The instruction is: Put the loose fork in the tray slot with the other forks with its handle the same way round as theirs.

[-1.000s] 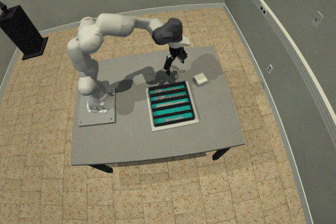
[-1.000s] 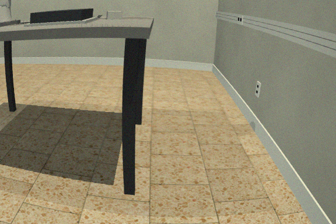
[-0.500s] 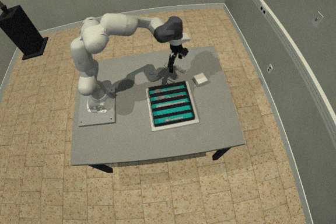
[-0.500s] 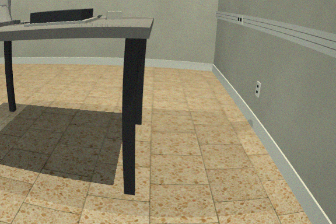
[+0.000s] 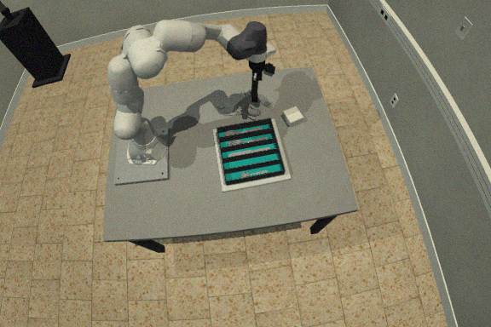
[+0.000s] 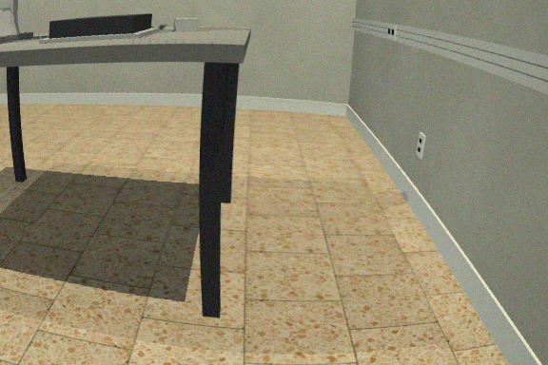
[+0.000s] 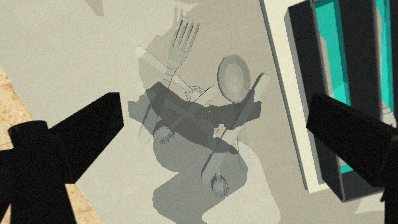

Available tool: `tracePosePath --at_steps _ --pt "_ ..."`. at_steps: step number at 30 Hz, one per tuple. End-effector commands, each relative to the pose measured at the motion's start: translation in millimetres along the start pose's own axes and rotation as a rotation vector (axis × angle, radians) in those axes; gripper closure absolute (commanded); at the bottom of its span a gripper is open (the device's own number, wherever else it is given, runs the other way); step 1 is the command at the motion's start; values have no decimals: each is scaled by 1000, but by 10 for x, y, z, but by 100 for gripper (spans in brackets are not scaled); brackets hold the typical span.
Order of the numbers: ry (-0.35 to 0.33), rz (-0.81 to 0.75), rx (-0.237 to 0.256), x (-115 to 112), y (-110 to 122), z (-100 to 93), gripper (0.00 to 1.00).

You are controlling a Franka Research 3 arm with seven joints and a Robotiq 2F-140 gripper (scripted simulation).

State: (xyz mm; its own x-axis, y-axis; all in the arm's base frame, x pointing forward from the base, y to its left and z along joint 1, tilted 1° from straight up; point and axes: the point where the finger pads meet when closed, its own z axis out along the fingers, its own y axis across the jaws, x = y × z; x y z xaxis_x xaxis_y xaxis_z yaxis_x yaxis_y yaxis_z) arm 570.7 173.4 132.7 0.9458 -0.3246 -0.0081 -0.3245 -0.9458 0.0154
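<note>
The loose fork (image 7: 176, 60) lies on the counter (image 5: 192, 210) (image 6: 119, 53) (image 7: 50, 60), outside the tray (image 5: 252, 167) (image 6: 101, 27) (image 7: 359, 50), among a small jumble of utensils toward the counter's far edge in the top view. In the wrist view its tines point upward; a slim handle (image 7: 160, 66) crosses its neck, and the lower part of its handle is hard to make out. A spoon (image 7: 234, 78) lies near it. Above the jumble the jaws are wide apart, with nothing between them. Just beside the jumble, toward the near edge, the tray sits on a pale board (image 5: 224, 187) (image 6: 95, 41) (image 7: 291, 100), cutlery in several of its slots. A white block (image 5: 293, 116) (image 6: 186, 25) stands toward the right edge. The arm (image 5: 183, 36) rises by the left edge.
</note>
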Motion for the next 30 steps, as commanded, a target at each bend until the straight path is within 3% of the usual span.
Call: tracePosePath --at_steps 1,11,30 --pt "3 -130 9 29 -38 -2 0" --pt "3 -350 20 -38 -351 105 0" --pt "3 -354 21 -39 -357 107 0"
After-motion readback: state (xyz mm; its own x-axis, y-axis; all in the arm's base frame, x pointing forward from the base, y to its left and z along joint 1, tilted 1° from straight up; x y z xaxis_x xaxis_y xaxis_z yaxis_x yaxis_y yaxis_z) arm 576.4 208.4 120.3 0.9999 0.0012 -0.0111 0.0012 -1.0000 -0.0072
